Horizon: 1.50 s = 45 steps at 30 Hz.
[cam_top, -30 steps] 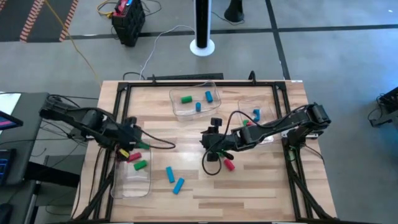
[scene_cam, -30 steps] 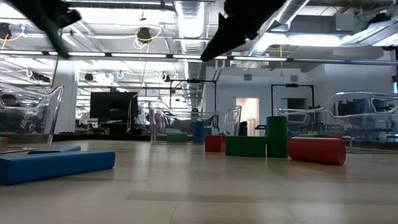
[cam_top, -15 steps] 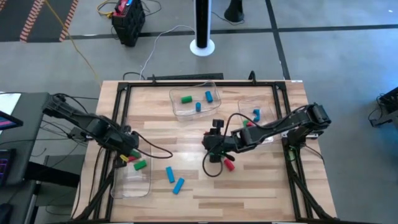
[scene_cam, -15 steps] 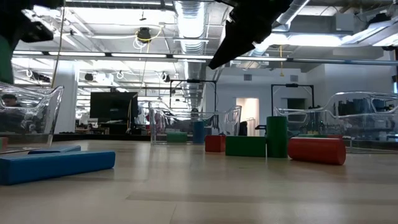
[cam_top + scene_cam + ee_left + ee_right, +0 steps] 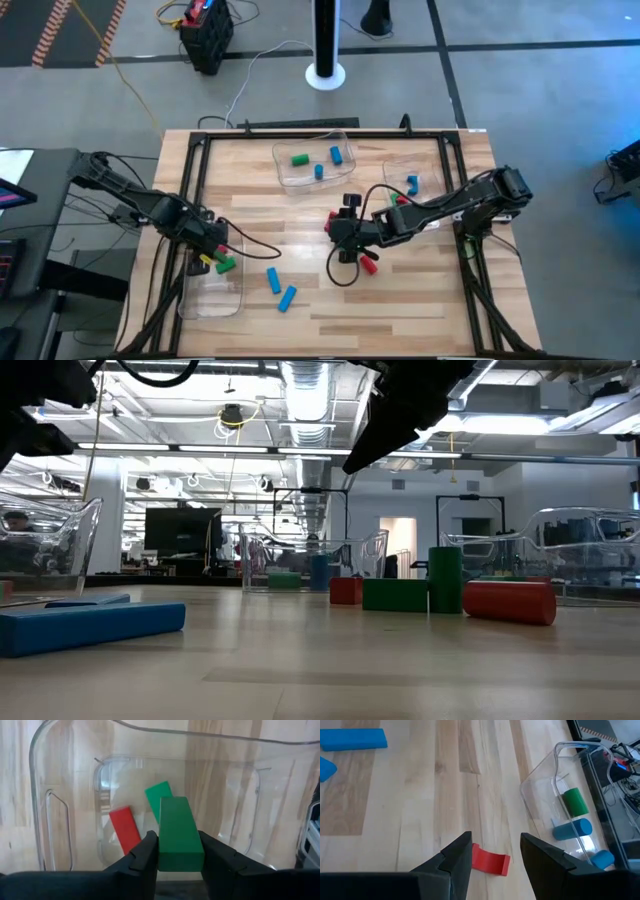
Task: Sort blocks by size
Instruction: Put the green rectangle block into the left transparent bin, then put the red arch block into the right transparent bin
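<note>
left pincer (image 5: pixel 177 851) hangs over a clear tray (image 5: pixel 60 780) with a green block (image 5: pixel 177 832) clamped between its fingers.

in that tray, at the worktop's (image 5: pixel 300 320) left edge, lie a red block (image 5: pixel 125 828) and a second green block (image 5: pixel 157 795), side by side. the right pincer (image 5: pixel 491 851), fingers apart, hovers mid-worktop above a red block on the wood (image 5: pixel 491 860). two long blue blocks (image 5: pixel 280 288) lie between the arms; more blocks sit in the far tray (image 5: pixel 282 165) at the back edge.
</note>
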Tool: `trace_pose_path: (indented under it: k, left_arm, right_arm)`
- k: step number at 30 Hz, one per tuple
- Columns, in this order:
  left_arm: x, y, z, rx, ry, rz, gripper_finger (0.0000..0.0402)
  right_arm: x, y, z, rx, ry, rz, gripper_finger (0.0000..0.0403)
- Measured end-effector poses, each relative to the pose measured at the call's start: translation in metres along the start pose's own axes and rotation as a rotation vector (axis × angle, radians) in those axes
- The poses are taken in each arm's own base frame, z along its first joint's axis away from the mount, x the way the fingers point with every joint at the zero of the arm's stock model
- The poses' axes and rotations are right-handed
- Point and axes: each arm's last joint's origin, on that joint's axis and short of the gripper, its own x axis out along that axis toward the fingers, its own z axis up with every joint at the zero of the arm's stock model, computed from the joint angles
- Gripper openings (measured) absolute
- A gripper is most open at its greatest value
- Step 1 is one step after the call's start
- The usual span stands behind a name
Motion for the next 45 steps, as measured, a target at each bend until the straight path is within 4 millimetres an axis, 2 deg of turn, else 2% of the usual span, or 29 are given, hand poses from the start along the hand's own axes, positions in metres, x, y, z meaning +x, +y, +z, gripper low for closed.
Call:
trace_pose_path:
  k: [5,13,16,26,35,45]
  left_arm:
    - [0.000,0.000,0.000,-0.007,-0.005,-0.002,0.0139]
    - [0.000,0.000,0.001,-0.006,-0.011,0.005,0.0195]
    - [-0.006,-0.002,0.004,0.019,-0.042,0.009,0.0206]
    - [-0.043,-0.010,0.021,0.118,-0.282,0.080,0.0202]
    - [-0.050,-0.022,0.038,0.293,-0.479,0.010,0.0201]
    - [-0.052,-0.023,0.042,0.342,-0.537,0.056,0.0201]
  right_arm:
    - [0.000,0.000,-0.001,-0.005,0.007,0.001,0.0195]
    - [-0.002,0.004,-0.002,-0.015,0.015,0.008,0.0195]
    - [-0.002,0.004,-0.002,-0.014,0.015,0.008,0.0195]
    - [-0.002,0.004,-0.002,-0.004,0.017,0.009,0.0195]
    - [-0.005,0.009,-0.004,-0.016,0.032,0.019,0.0195]
    - [-0.007,0.011,-0.013,-0.001,0.106,0.028,0.0195]
